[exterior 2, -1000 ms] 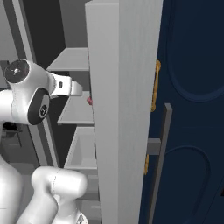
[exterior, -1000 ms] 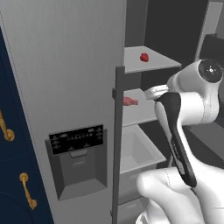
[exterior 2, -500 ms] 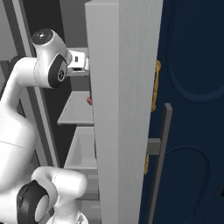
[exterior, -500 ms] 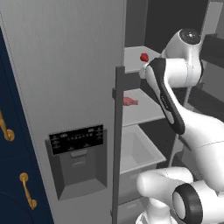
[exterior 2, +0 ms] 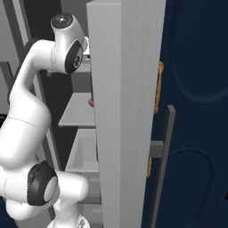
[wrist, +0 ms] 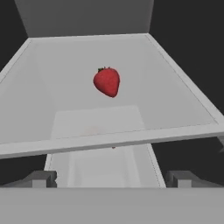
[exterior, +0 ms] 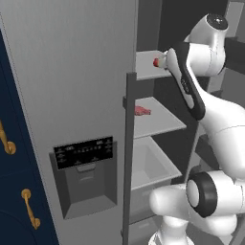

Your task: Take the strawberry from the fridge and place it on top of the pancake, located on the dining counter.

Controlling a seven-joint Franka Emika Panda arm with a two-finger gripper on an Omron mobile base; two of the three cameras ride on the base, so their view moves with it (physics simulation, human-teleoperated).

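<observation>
Reaching into the open fridge (exterior: 72, 72), the white arm holds its gripper (wrist: 111, 178) level with the top shelf (wrist: 175, 100), just short of that shelf's front edge. In the hand view the two dark fingertips (wrist: 41, 178) stand wide apart at the bottom, with nothing between them.

The strawberry (wrist: 106, 81) lies on the top shelf, about midway between its left and right edges and well back from the front edge, apart from the fingertips. In the left base view the strawberry (exterior: 156, 62) shows as a small red spot on the shelf's surface, just beside the arm's wrist.

One shelf lower, a flat pinkish-red slab of meat (exterior: 141, 111) rests about midway between the left and right edges of the middle shelf (exterior: 158, 122). Below that sits a pale open drawer (exterior: 148, 165).

The closed fridge door carries a black dispenser panel (exterior: 84, 152) and a long dark vertical handle (exterior: 128, 158). Navy cabinets with gold handles (exterior: 29, 215) flank the fridge.
</observation>
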